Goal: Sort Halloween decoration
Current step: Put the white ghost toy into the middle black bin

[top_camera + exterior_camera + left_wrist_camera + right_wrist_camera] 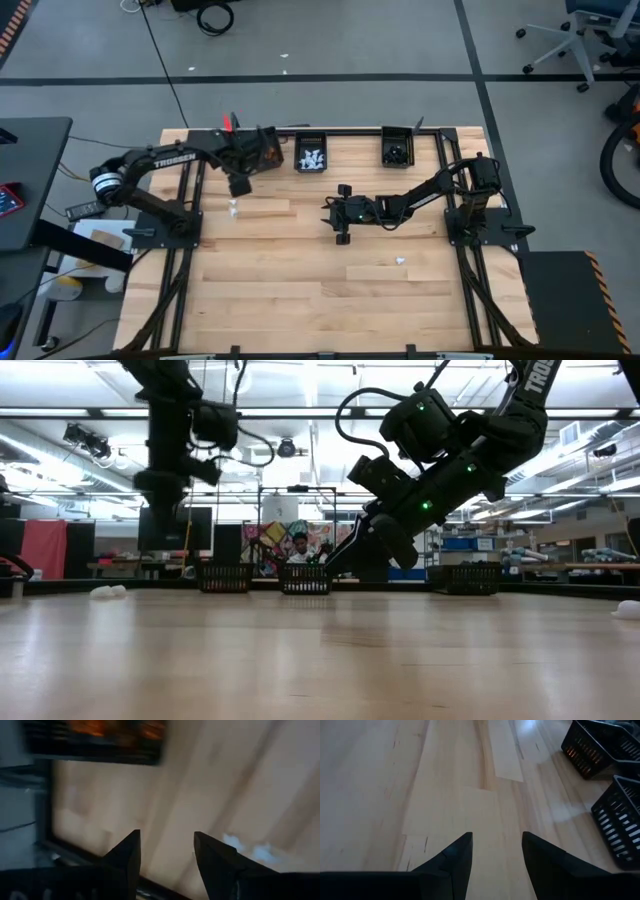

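Overhead, the wooden worktop (300,290) filled the middle of the frame, with three black bins along its upper edge: one holding orange trinkets (268,152) under the left arm, a middle bin (311,157) of white ones, and a right bin (397,148) of black ones. Upper left, the left tool (239,186) hung just below the orange bin, fingers spread and empty. At centre, the right tool (343,213) sat low over bare wood, fingers likewise spread, gripping nothing. Three white trinkets lay loose: two (235,208) just below the left tool, another (401,260) toward the lower right.
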`<state>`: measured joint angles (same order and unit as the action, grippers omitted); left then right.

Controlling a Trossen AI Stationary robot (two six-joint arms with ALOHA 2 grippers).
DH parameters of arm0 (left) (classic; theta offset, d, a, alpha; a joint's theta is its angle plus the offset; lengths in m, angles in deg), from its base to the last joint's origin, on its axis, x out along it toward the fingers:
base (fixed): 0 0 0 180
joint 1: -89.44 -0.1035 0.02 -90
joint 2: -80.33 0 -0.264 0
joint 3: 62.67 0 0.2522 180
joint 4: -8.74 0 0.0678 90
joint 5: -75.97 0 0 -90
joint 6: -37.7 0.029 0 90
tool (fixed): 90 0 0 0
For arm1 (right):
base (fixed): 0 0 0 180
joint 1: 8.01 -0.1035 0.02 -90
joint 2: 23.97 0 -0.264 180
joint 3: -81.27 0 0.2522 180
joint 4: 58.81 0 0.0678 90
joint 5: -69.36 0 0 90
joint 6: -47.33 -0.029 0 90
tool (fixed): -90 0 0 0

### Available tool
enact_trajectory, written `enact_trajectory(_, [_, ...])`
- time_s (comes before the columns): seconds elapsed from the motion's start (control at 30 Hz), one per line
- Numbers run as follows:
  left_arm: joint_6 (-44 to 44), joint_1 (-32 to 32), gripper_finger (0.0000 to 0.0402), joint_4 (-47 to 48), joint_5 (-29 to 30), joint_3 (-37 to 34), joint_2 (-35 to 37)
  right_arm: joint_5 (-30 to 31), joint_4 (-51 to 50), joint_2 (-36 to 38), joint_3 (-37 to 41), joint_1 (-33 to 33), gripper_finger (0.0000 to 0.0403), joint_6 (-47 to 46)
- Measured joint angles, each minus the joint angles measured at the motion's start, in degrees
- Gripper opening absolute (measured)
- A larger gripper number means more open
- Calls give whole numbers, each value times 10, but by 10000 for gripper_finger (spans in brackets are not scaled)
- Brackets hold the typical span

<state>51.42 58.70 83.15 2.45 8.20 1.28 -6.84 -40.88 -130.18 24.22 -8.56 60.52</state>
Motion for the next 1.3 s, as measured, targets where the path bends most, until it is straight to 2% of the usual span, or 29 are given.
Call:
enact_trajectory(0.2, [60,18,163,2,-42,-61,-7,0,0,0,0,-1,176,-2])
enact_trajectory(0.37, [50,21,163,-11,-56,-95,-38,0,8,0,0,-1,176,-2])
enact_trajectory(0.73, [60,25,162,-9,-62,-98,-135,-4,11,0,0,-1,176,-6])
enact_trajectory(1.1, [77,71,161,-37,-63,-97,-148,-5,11,0,0,-1,176,-6])
enact_trajectory(1.3, [77,82,140,-50,-63,-97,-148,-5,11,0,0,-1,176,-6])
